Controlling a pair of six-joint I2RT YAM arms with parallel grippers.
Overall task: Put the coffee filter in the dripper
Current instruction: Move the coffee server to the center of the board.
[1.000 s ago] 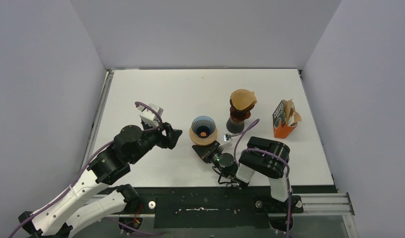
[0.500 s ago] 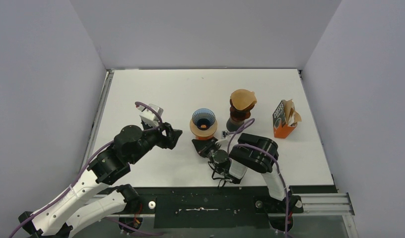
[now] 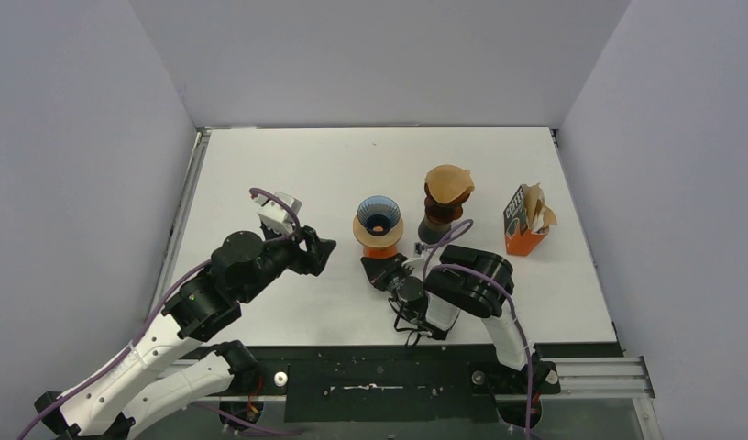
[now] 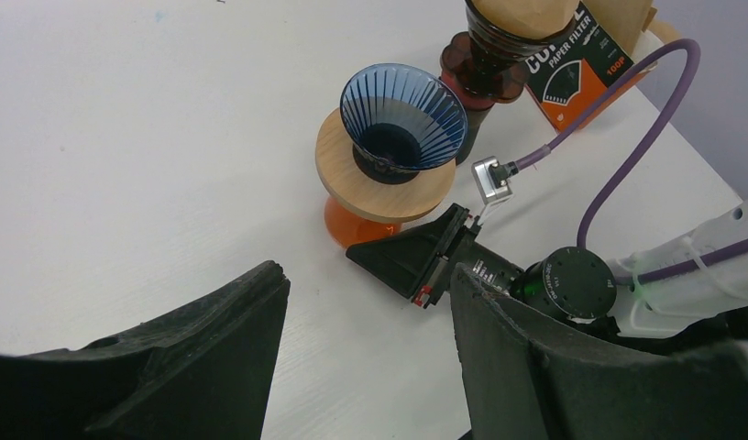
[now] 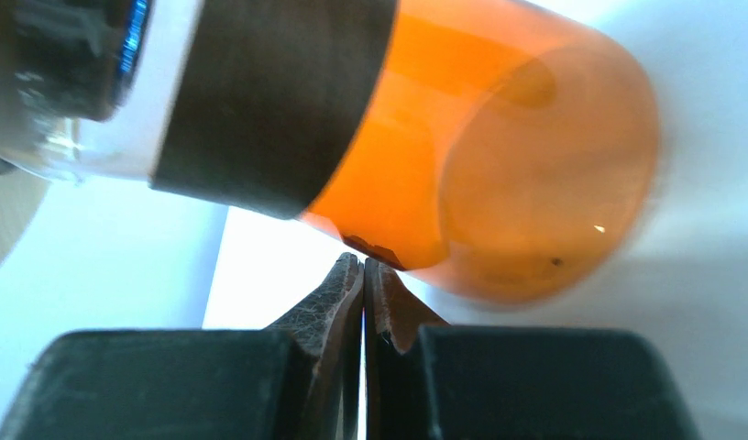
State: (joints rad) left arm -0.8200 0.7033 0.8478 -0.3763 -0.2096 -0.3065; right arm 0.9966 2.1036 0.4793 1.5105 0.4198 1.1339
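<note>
Dripper [image 3: 378,227] farther back, right fingers [image 5: 336,302] (together) at its base.

Left arm [image 3: 205,298]: reaches in from the near left, elbow bent, wrist pointing right. Left end effector [image 3: 320,249]: jaws held wide apart, nothing between them.

Right arm [image 3: 476,280]: folded tight, forearm doubled back toward the left, wrist low. Right end effector [image 3: 375,269]: points up-left in the top view, jaws pressed together tip to tip, nothing gripped.
</note>
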